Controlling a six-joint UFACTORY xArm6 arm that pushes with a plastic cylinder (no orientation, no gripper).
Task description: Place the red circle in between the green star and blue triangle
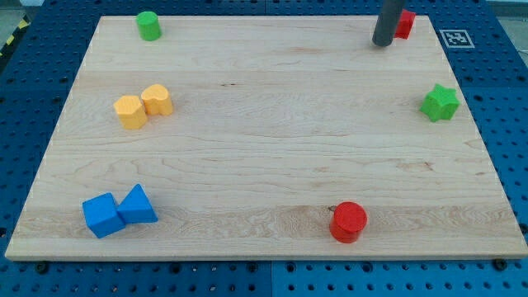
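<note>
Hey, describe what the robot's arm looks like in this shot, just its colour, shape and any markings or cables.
Only the end of the arm shows: a straight, round rod, dark grey and matte, entering from the view's top edge and ending at my tip. It looks plain, with no visible markings, cables or sleeve. The rest of the arm is out of frame.

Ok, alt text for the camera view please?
My tip sits at the view's top right beside a red block, far from the red circle at bottom centre. Green star right; blue triangle bottom left.
</note>
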